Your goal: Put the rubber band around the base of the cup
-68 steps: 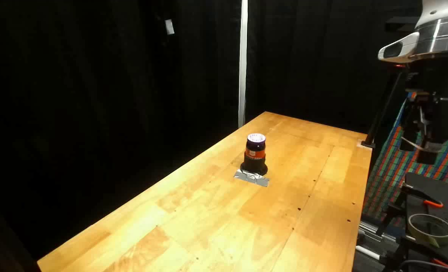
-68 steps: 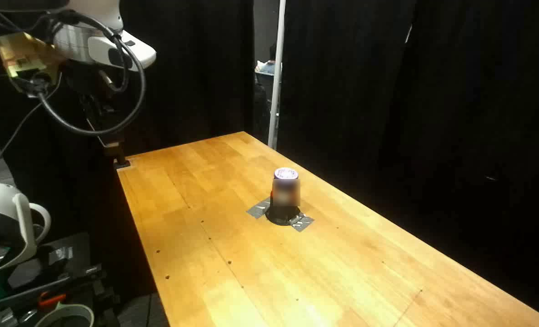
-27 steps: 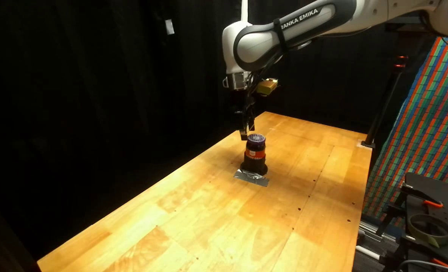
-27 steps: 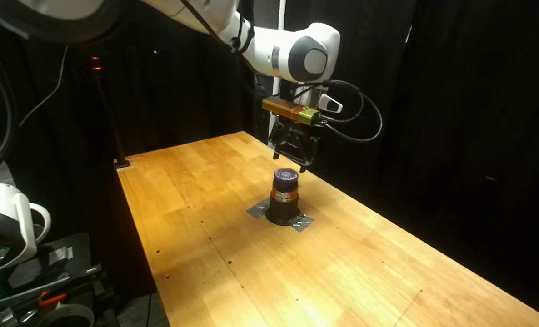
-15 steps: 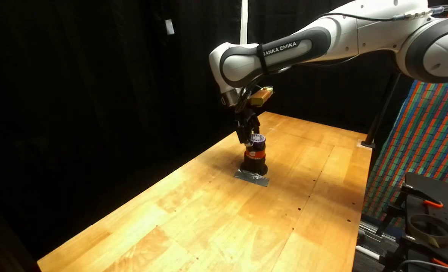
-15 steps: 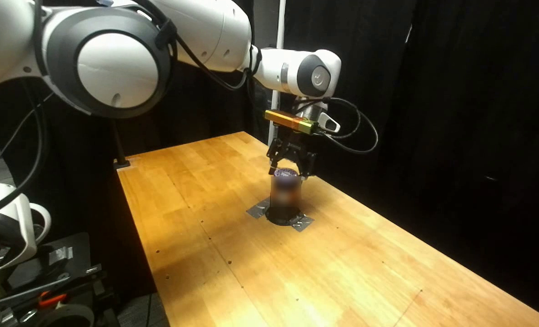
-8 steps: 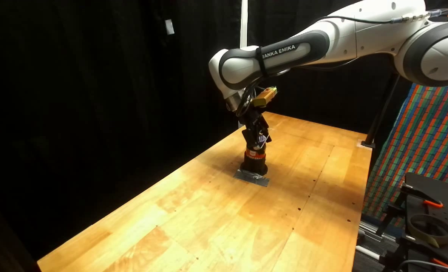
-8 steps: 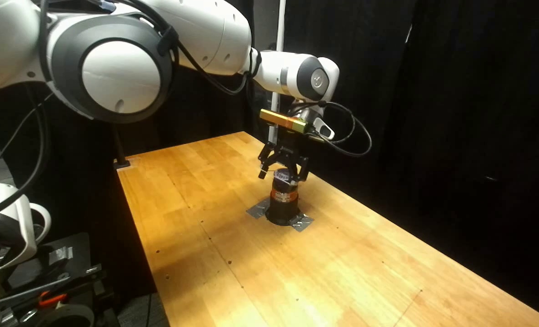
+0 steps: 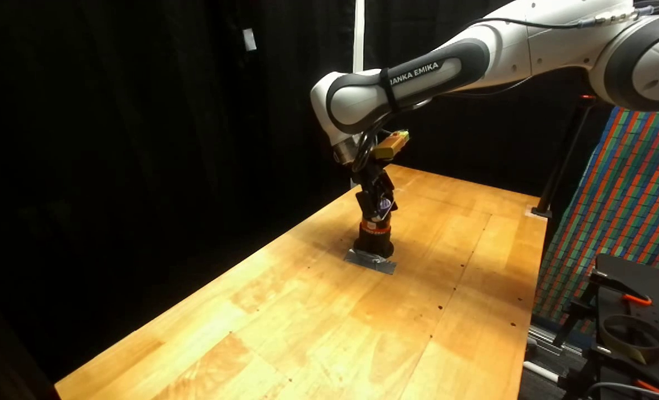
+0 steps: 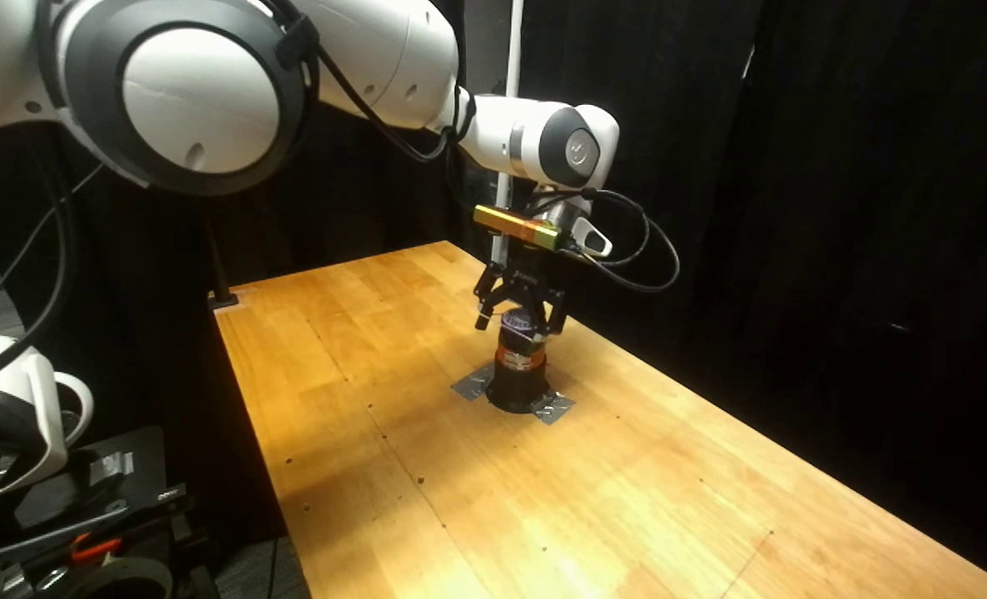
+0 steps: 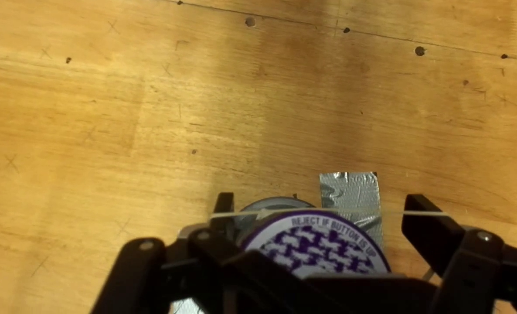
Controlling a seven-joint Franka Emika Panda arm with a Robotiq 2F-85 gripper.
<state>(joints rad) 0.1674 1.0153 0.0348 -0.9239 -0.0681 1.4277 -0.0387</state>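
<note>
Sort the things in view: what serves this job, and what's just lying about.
For the job:
black two-fingered gripper
thin, pale, stretched rubber band
dark cylindrical cup, orange-labelled, purple-topped
silver tape strips apparently anchoring it

Just lying about:
olive ring-shaped tape roll
black tool with orange end
white headset-like device

Wrist view: your gripper (image 11: 318, 211) hides parts of cup (image 11: 315, 246) and rubber band (image 11: 265, 213); both exterior views crop your arm (image 9: 446, 68).
</note>
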